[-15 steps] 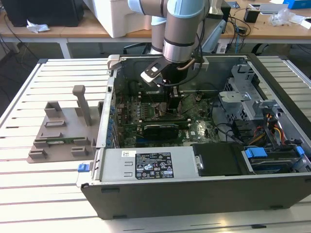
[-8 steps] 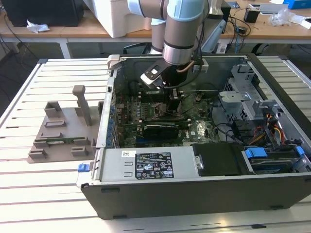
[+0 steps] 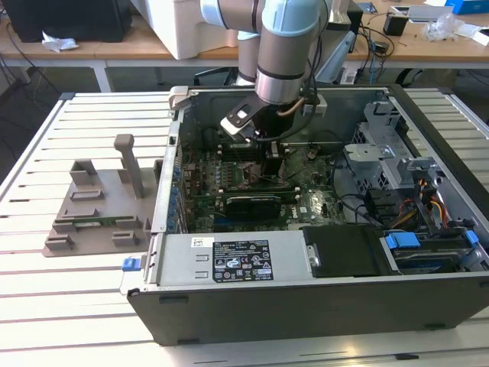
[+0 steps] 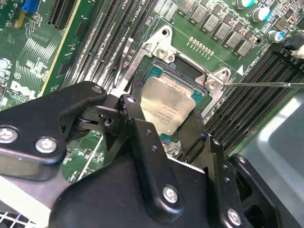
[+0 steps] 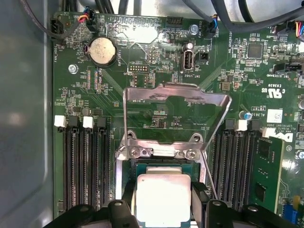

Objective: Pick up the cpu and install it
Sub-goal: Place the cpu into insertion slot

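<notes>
Even diffuse overhead light in exterior view; white slatted table [image 3: 46, 306] brightly lit, computer case [image 3: 176, 264] interior shaded. Strong glare seen on cpu [image 5: 163, 199] lid in first wrist view, softer sheen in second wrist view

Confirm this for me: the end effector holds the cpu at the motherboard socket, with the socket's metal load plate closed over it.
Wrong on the plate. In the first wrist view the load plate is swung open, lying back off the motherboard socket. The end effector does hold the cpu there.
</notes>
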Robot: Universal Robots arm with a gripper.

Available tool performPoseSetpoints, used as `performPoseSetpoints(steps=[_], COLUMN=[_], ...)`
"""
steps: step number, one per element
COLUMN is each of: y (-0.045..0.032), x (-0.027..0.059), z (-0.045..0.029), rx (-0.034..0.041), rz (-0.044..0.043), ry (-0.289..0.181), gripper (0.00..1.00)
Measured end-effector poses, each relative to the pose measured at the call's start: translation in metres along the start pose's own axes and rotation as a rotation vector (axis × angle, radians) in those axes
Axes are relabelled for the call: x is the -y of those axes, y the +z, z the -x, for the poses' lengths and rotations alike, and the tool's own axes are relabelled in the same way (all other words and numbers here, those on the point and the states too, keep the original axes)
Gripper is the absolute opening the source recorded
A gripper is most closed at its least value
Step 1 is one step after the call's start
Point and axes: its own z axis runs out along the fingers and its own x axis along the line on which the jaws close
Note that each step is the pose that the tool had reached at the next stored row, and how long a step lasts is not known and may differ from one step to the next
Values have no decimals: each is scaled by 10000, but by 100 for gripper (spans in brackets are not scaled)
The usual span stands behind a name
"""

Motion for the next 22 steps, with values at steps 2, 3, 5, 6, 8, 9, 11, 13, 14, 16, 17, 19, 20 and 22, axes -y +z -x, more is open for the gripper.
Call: performPoseSetpoints(steps=[2, 3, 5, 6, 8, 9, 11, 13, 14, 16, 17, 19, 20, 22], y=[8, 12, 14, 15, 15, 17, 17, 15, 15, -10, -70, -120, -136, -148], x=[0, 0, -1, -1, -2, -2, -2, -2, -2, 0, 5, 8, 9, 9], z=[0, 1, 0, -1, -1, -2, -1, 0, -1, 1, 3, -1, -4, -4], rx=[2, 2, -3, -9, -11, -21, -18, -16, -17, -15, -16, -16, -17, -17], rz=[-4, -4, -2, -1, 0, 5, 2, 0, 0, -1, 0, 0, 0, 0], ry=[19, 24, 24, 24, 24, 23, 23, 23, 23, 23, 23, 23, 22, 21], gripper=[55, 55, 55, 55, 55, 55, 62, 62, 62, 62, 62, 62, 62, 54])
